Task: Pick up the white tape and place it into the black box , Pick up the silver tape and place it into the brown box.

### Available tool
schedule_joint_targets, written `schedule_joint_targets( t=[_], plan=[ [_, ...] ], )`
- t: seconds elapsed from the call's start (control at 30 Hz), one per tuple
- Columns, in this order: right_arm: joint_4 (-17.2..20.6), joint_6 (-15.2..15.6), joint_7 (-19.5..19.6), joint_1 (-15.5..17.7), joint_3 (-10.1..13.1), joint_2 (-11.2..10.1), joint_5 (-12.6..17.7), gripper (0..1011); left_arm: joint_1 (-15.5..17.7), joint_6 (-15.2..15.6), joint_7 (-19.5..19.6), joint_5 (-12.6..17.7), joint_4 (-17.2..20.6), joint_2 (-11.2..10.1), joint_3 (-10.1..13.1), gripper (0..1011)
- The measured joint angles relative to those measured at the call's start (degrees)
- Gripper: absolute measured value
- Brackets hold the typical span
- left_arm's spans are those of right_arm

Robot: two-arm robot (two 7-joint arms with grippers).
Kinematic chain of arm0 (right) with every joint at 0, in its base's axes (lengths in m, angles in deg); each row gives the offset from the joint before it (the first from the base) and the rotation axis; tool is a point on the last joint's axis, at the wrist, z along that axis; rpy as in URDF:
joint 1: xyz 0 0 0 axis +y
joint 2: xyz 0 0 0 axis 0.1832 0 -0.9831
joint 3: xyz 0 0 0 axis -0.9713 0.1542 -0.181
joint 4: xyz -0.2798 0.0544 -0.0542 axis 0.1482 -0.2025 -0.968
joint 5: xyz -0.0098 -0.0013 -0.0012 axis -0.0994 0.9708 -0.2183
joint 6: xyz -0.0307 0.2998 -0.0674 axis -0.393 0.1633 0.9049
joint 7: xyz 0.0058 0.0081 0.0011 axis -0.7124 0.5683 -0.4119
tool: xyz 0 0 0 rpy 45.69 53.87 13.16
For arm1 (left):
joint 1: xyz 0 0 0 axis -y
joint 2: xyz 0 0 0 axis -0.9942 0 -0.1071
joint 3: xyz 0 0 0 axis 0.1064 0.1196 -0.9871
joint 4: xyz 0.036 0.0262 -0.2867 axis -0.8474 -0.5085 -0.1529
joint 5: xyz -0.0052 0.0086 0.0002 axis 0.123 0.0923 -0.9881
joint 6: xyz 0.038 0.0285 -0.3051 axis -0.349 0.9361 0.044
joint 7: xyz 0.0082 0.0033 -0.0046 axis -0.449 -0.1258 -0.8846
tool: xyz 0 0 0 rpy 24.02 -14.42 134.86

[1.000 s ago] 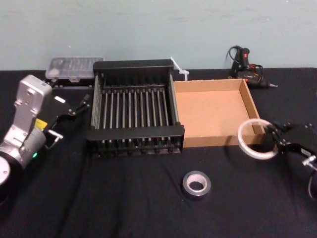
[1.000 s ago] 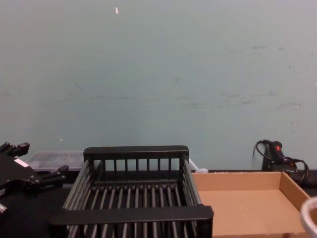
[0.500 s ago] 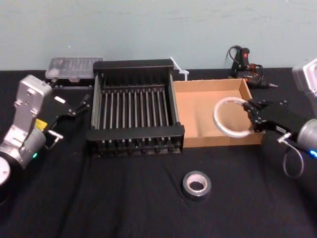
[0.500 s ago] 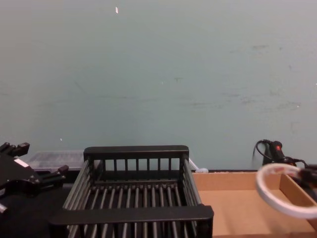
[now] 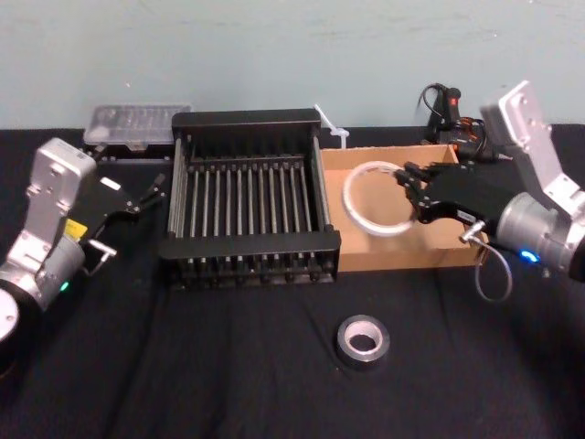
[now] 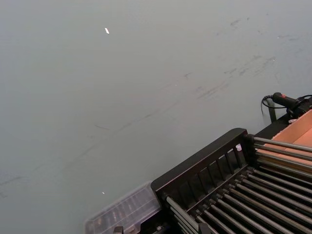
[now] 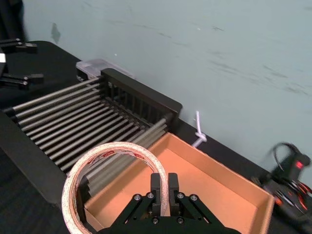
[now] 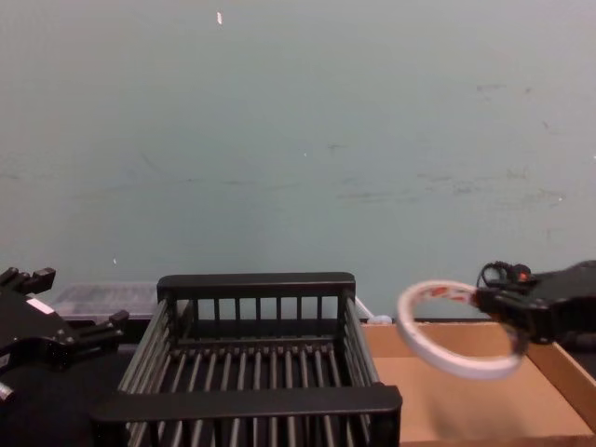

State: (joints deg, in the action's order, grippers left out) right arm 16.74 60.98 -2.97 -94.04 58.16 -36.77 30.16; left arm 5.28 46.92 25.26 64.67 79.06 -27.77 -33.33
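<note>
Head view: two tapes, two boxes; right gripper (image 5: 409, 187) pinches the white tape (image 5: 346, 195) above the brown box (image 5: 402, 259), beside the black box (image 5: 247, 245); silver tape (image 5: 345, 340) lies on the black cloth (image 5: 228, 375); left gripper (image 5: 146, 192) parked, fingers apart.

The wall (image 8: 298, 140) at the back is a pale blue-green. It has thin dark scuff marks (image 8: 491, 88) and 1 small white speck (image 8: 220, 18) up high. Below it is a table (image 5: 228, 384) with a black cloth on top. By the wall lie a clear plastic case (image 5: 137, 122) on the left and a black tool (image 5: 446, 108) on the right.
</note>
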Motion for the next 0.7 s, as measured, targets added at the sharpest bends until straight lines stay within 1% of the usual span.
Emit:
schedule_joint_targets(
  t=[0.1, 0.23, 0.4, 0.43, 0.57, 0.7],
  plan=[
    [-0.7, 0.3, -0.2, -1.3, -1.0, 0.7, -0.4, 97, 0.0, 0.0, 0.0, 0.0, 0.0, 0.0, 0.0, 1001],
    [-2.1, 0.9, -0.5, -3.6, -2.8, 2.4, -0.9, 97, 0.0, 0.0, 0.0, 0.0, 0.0, 0.0, 0.0, 1001],
    [-4.0, 1.2, -0.8, -6.0, -4.4, 4.2, -1.3, 97, 0.0, 0.0, 0.0, 0.0, 0.0, 0.0, 0.0, 1001],
    [-4.0, 1.2, -0.8, -6.0, -4.4, 4.2, -1.3, 97, 0.0, 0.0, 0.0, 0.0, 0.0, 0.0, 0.0, 1001],
    [-5.9, 1.2, -1.1, -8.1, -5.8, 5.7, -1.7, 97, 0.0, 0.0, 0.0, 0.0, 0.0, 0.0, 0.0, 1001],
    [-7.4, 0.9, -1.2, -9.4, -6.6, 6.8, -2.1, 97, 0.0, 0.0, 0.0, 0.0, 0.0, 0.0, 0.0, 1001]
  ],
)
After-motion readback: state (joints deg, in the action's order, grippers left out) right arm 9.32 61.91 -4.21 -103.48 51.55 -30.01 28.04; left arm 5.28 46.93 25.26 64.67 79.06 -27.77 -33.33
